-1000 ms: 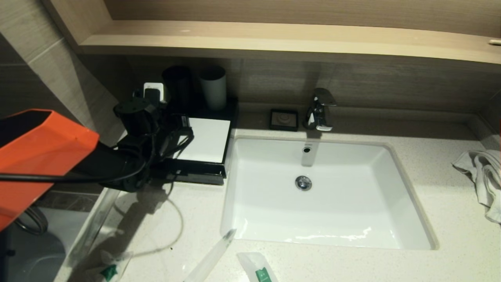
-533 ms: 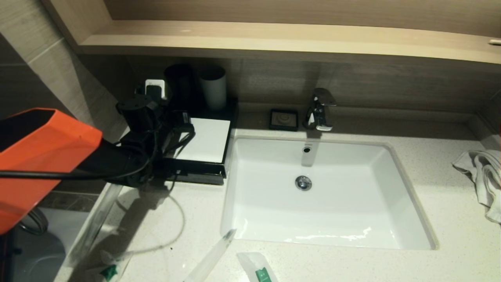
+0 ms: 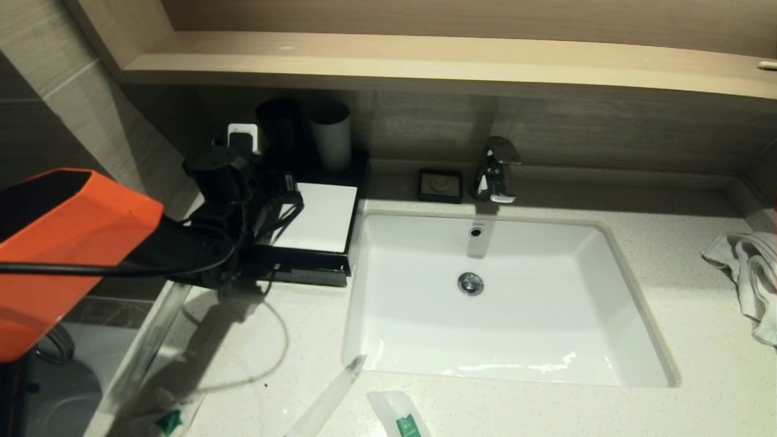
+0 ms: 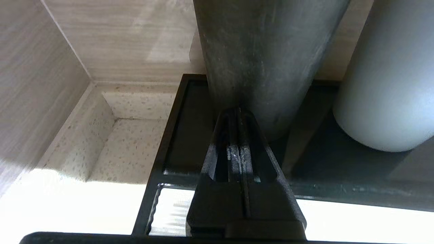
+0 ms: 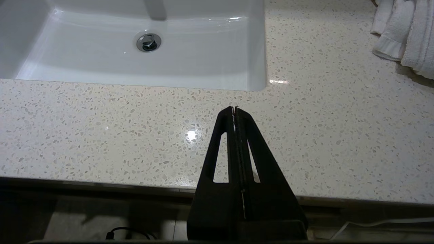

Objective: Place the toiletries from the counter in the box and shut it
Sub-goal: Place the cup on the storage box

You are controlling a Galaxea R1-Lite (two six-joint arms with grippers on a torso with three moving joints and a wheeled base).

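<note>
The box [image 3: 318, 221], a flat black case with a white top panel, stands on the counter [image 3: 291, 340] left of the sink. My left gripper [image 3: 280, 185] hovers over its back left part, shut and empty. In the left wrist view its tips [image 4: 239, 111] almost touch the base of the black cup [image 4: 261, 51] on the box's black rear tray [image 4: 190, 128]. Toiletries lie at the counter's front edge: a long clear stick [image 3: 328, 397], a green-labelled sachet [image 3: 403, 419] and another sachet [image 3: 170, 420]. My right gripper [image 5: 234, 108], shut and empty, hangs above the counter's front edge.
A black cup [image 3: 278, 130] and a white cup [image 3: 331, 136] stand at the back of the box. Right of them are a small black soap dish [image 3: 440, 185], the faucet [image 3: 498, 170] and the white sink [image 3: 504, 303]. A white towel [image 3: 746, 273] lies far right. A wooden shelf [image 3: 425, 60] overhangs.
My left arm has crept slightly forward over the box toward the cups. The black cup has shifted slightly right, toward the white cup. Nothing else has moved.
</note>
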